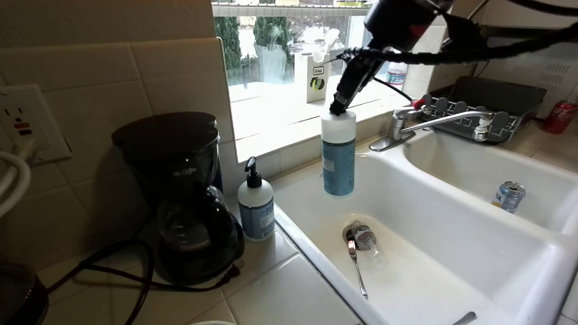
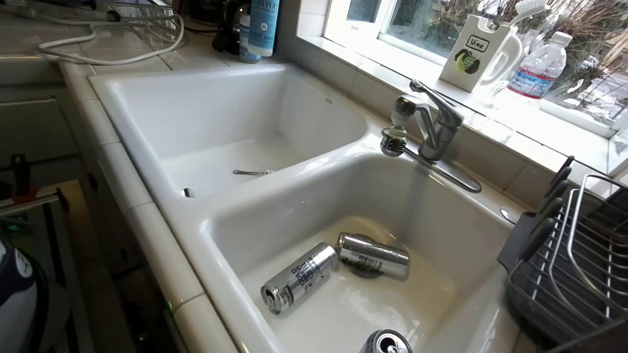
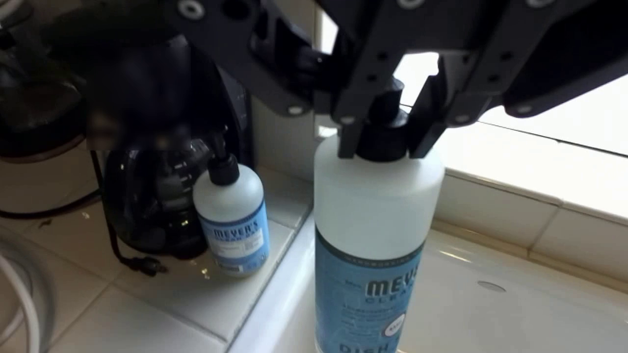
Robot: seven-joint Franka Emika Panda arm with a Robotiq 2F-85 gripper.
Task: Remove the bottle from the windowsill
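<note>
Two black fingers (image 3: pixel 347 141) of my gripper (image 3: pixel 383 153) clamp the dark cap (image 3: pixel 381 147) of the bottle (image 3: pixel 375 206) — smooth plastic, cylindrical, its base cut off in the wrist view. In an exterior view I have it hanging nearly upright over the glossy white sink (image 1: pixel 429 225), apart from the pale, glare-washed windowsill (image 1: pixel 266 128) along the sink. In an exterior view I get only its lower part, partly hiding the shorter pump bottle (image 2: pixel 249 55) beside the sink; three silvery cans (image 2: pixel 304 275) — one cut off — are in the sink.
</note>
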